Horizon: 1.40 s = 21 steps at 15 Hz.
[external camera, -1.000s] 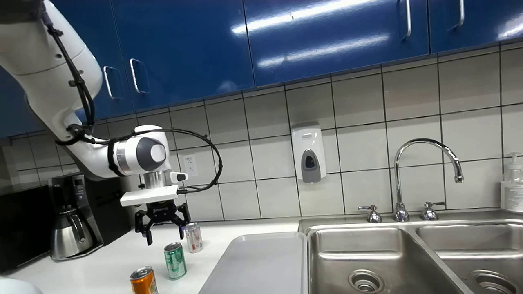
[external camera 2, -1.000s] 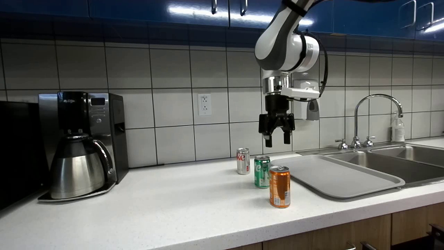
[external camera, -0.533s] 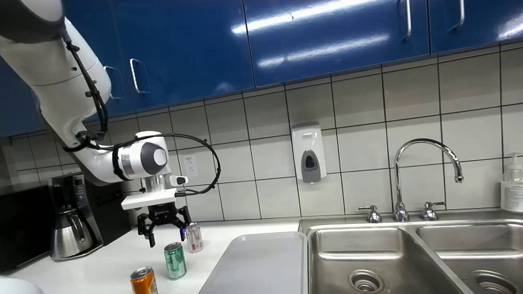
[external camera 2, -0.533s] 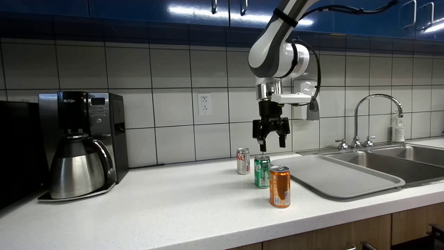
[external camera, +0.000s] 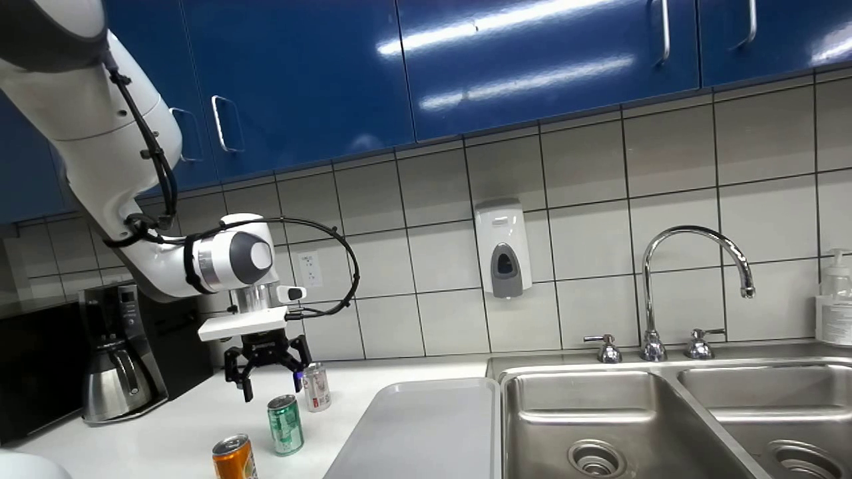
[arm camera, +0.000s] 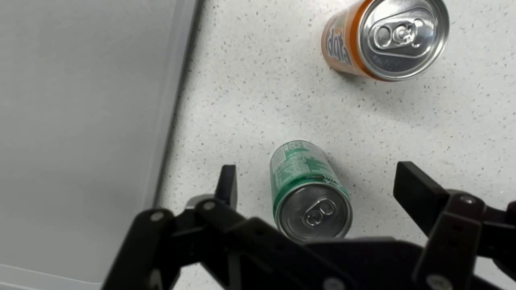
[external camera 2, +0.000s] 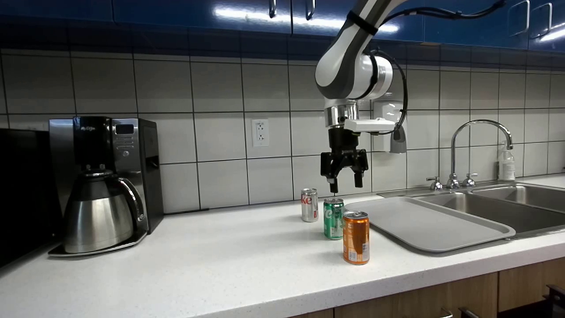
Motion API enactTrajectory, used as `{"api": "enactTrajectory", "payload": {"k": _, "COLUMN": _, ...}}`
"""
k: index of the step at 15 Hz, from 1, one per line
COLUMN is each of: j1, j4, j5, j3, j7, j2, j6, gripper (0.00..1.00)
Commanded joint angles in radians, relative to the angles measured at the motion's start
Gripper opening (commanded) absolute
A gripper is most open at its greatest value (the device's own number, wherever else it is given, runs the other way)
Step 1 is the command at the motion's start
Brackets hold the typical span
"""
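Observation:
My gripper [external camera 2: 346,184] is open and empty, pointing down above the counter in both exterior views. Its nearest thing is a green can [external camera 2: 333,218], which stands upright below it. In the wrist view the green can [arm camera: 300,167] lies between the two spread fingers, apart from both; part of its lid edge is hidden by the gripper body. An orange can [external camera 2: 356,238] stands nearer the counter's front edge and shows at the top of the wrist view [arm camera: 403,36]. A silver can [external camera 2: 309,205] stands farther back by the wall, out of the wrist view.
A grey tray [external camera 2: 428,223] lies beside the cans, next to the steel double sink [external camera: 599,412] with a tall faucet [external camera: 692,229]. A coffee maker [external camera 2: 101,185] stands at the far end. Blue cabinets [external camera: 299,80] hang overhead; a soap dispenser [external camera: 504,249] is on the wall.
My gripper has lowered a little and shifted slightly over the green can during the first half second. It is nearly still since then. The cans and tray have not moved.

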Motion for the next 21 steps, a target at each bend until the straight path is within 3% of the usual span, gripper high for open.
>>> {"api": "enactTrajectory", "payload": {"k": 1, "j1": -0.004, "j4": 0.008, "j5": -0.036, "j3": 0.008, "j7": 0.039, "j2": 0.008, "j6": -0.008, "gripper": 1.0}}
{"api": "enactTrajectory", "payload": {"k": 11, "j1": -0.002, "j4": 0.069, "j5": -0.109, "j3": 0.004, "j7": 0.033, "j2": 0.11, "j6": 0.042, "gripper": 1.0}}
{"api": "enactTrajectory", "payload": {"k": 21, "j1": 0.01, "j4": 0.179, "j5": -0.093, "j3": 0.023, "j7": -0.013, "j2": 0.225, "j6": 0.061, "gripper": 1.0}}
